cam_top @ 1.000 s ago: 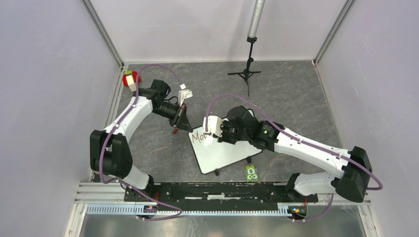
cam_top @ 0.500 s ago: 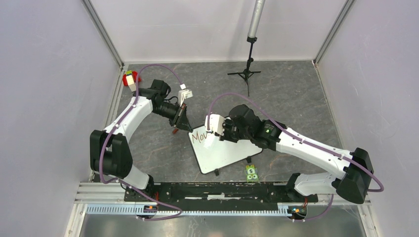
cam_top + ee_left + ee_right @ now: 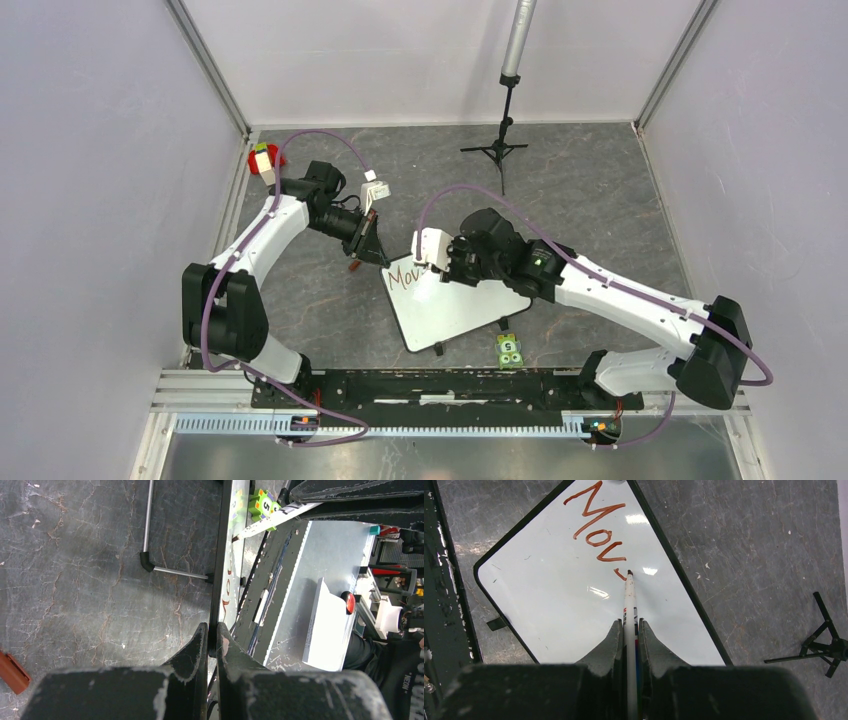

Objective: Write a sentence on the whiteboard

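- I am steadying the whiteboard [image 3: 455, 305] with the left gripper [image 3: 212, 630]. Its jaws are pinching almost shut on the board's thin black rim, at the bottom centre of the left wrist view.
- The board is sitting skewed on the dark table [image 3: 600, 200], in the middle of the overhead view, between the two arms.
- The right gripper [image 3: 630, 625] is clamping tight on a white marker [image 3: 629, 597]. The marker's tip is touching the board just below the last finished letter.
- The sentence [image 3: 596, 527] is reading "Mov" so far, in reddish-brown strokes running down from the top centre of the right wrist view. A short new stroke is starting at the tip.
- I am judging that the letters are running large and heading toward the board's right-hand rim, so the line may be running out of room.
- The left hold is resting on a narrow rim only. If I am pressing too hard with the marker, the board may be twisting out of that pinch or rocking on its short legs, and the stroke would be skewing.
- The marker may be sliding back through the jaws under pressure, leaving a faint or broken line.
- The right wrist is hanging above fresh ink, so a low pass could be smearing it.
- I am seeing no sure container. A small red thing [image 3: 262, 160] at the upper left of the overhead view is carrying a pale block, and I cannot tell whether it is a dish.
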Tool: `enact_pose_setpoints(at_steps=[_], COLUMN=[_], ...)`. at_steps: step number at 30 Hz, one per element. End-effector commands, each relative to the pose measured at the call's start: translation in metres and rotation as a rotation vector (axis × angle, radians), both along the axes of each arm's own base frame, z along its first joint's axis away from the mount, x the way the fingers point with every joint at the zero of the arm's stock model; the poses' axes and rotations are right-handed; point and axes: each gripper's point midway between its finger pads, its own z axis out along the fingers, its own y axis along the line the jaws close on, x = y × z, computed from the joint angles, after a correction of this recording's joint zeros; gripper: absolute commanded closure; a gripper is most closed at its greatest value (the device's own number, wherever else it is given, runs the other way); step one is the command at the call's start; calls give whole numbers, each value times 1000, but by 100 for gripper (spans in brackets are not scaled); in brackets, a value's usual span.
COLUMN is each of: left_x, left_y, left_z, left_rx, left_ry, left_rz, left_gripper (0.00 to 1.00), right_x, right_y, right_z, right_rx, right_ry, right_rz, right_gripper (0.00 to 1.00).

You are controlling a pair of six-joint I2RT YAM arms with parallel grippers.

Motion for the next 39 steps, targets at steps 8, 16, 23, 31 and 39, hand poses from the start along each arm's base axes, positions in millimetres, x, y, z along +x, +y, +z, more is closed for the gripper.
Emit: enact_pose_setpoints(at_steps=[8,16,23,31,39], left_x=[3,3,4,4,3], left_y=[-2,-2,-2,-2,-1], left_z=[5,5,6,7,5], left_rx=[-1,0,0,4,11], left_ry=[-57,-55,-54,-52,-58], left_rz=[-28,-28,-26,-19,-21], left_gripper=[98,98,98,98,98], right_x=[-4,-11,-3,-4,-11], right_y=[5,-12,-19,-13,-11], right_z=[-10,-21,-14,7,31], right_rx=[-6,-26,-21,22,83], right_ry=[15,21,7,-1,-14], right_rz=[11,-12,-52,-9,20], right_gripper=[100,100,100,100,100])
